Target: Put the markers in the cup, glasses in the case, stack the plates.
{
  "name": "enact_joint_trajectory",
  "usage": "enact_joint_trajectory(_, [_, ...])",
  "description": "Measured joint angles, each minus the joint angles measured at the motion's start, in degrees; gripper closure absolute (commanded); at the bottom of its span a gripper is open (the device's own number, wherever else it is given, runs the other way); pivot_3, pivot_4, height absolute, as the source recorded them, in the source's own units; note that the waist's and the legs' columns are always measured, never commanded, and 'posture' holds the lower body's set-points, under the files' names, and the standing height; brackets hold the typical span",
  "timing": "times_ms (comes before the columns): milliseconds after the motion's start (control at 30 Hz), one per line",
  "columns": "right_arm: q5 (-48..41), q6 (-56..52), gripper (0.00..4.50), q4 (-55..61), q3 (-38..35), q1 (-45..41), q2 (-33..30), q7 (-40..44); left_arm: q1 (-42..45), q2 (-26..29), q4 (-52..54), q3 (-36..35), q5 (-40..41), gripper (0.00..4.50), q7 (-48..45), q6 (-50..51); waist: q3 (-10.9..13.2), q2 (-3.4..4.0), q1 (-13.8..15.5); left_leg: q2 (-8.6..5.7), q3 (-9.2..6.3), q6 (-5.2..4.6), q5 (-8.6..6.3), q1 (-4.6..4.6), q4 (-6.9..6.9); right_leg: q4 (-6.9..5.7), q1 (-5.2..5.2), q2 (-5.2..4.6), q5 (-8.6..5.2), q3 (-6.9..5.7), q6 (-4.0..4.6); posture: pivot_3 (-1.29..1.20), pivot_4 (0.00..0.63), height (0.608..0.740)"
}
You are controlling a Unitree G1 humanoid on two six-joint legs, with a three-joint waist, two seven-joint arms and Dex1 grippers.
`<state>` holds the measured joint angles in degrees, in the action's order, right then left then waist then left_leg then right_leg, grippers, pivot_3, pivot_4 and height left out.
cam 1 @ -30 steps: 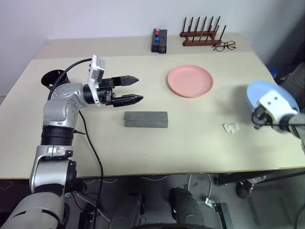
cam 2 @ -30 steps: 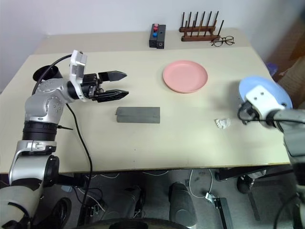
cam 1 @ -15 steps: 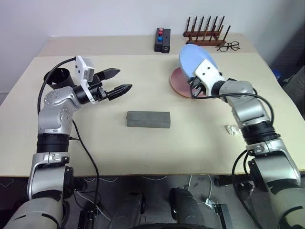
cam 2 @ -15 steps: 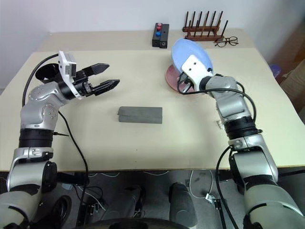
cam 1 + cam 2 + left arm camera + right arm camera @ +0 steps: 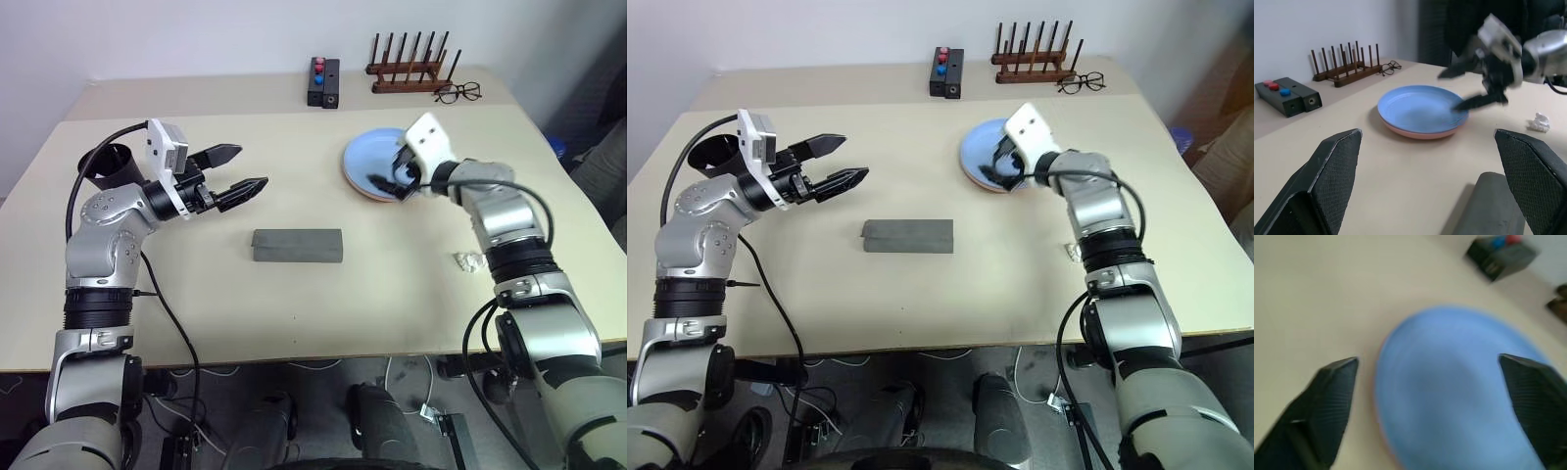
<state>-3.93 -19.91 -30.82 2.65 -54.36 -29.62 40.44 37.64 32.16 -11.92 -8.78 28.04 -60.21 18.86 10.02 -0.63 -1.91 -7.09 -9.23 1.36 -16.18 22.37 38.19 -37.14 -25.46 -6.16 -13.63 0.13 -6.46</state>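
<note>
1. The blue plate (image 5: 380,164) lies on the pink plate (image 5: 1418,133), near the far edge of the worktop (image 5: 294,294) and right of its middle; only a thin pink rim shows underneath.
2. The right pincer (image 5: 394,177) hovers just over the blue plate's near-right rim with its fingers spread and nothing between them.
3. Risk: if the pincer pulls away low, a finger could catch the rim and drag the blue plate off-centre or tip both plates.
4. The left pincer (image 5: 245,170) hangs above the worktop's left half, wide open and empty, aimed toward the plates.
5. The grey case (image 5: 298,246) lies shut near the worktop's middle; it must be opened before any glasses go in, and pushing it one-handed could slide it away.
6. The black cup (image 5: 110,163) stands at the far-left edge, behind the left arm; an elbow swing could knock it over.
7. The wire glasses (image 5: 460,93) by the far-right corner are the only glasses in view.
</note>
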Motion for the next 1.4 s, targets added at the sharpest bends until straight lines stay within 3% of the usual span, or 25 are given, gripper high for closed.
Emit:
enact_joint_trajectory(133, [-6.2,-13.03,0.06,11.31,-4.37,5.48,-8.38,5.86,-1.08,0.37,3.69,0.4,4.82,0.0,-4.22,5.75,0.0,0.0,1.01,-0.01,0.0,-0.04,-0.02,0.02,-0.03,0.05,0.0,-0.01,0.0,0.0,0.0,0.0,0.15,0.74])
enact_joint_trajectory(333, [-12.99,-29.36,0.06,30.94,-7.7,25.57,-21.77,13.51,-3.06,1.3,6.64,3.37,8.52,0.0,-9.71,12.18,0.0,0.04,1.3,-0.01,0.07,-0.06,-0.03,-0.01,0.02,0.02,0.05,-0.05,0.0,-0.01,0.0,0.0,0.15,0.74])
enact_joint_trajectory(533, [-13.96,-32.12,0.06,38.89,-10.64,35.63,-25.38,11.14,-1.2,-0.44,5.35,6.37,7.99,0.0,-11.11,11.84,-0.05,-0.01,1.27,0.12,0.32,-0.06,-0.04,-0.2,-0.04,-0.02,0.1,0.08,0.03,0.21,0.03,0.0,0.15,0.74])
enact_joint_trajectory(700, [-13.2,-31.41,0.06,37.62,-10.72,42.75,-23.74,8.43,-0.15,-0.72,2.67,6.64,7.05,0.0,-11.88,10.98,-0.06,-0.02,1.35,0.05,0.64,-0.16,-0.08,-0.22,0.05,0.04,0.1,0.03,0.12,0.5,-0.12,0.0,0.15,0.74])
enact_joint_trajectory(800, [-12.3,-28.62,0.92,36.4,-10.67,42.17,-23.49,6.91,0.33,-0.86,2.6,7.38,6.32,0.0,-12.03,10.4,-0.06,-0.02,1.19,0.13,0.83,-0.19,-0.1,-0.36,-0.02,0.03,0.11,0.13,0.12,0.68,-0.13,0.0,0.15,0.74])
enact_joint_trajectory(1033, [-10.61,-24.83,4.46,32.8,-8.45,39.45,-23.12,5.86,0.25,-0.13,2.64,7.19,6.21,0.0,-11.12,9.82,-0.06,-0.02,1.31,0.18,1.01,-0.3,-0.17,-0.4,-0.02,0.06,0.1,0.17,0.13,0.82,-0.14,0.0,0.15,0.74])
enact_joint_trajectory(1200, [-9.37,-22.5,4.46,30.52,-5.86,36.2,-22.77,6.2,-0.76,0.32,3.3,6.45,6.24,0.0,-9.94,9.47,-0.06,-0.02,1.22,0.18,1.06,-0.31,-0.18,-0.42,-0.02,0.05,0.09,0.18,0.14,0.89,-0.16,0.0,0.15,0.74])
enact_joint_trajectory(1400, [-11.09,-22.53,4.46,27.8,-6.43,23.75,-16.86,4.37,-1.06,0.27,3.61,4.68,6.21,0.0,-7.36,8.05,-0.05,-0.02,1.06,0.29,1.17,-0.31,-0.19,-0.44,-0.04,0.07,0.05,0.27,0.16,0.99,-0.13,0.0,0.15,0.74])
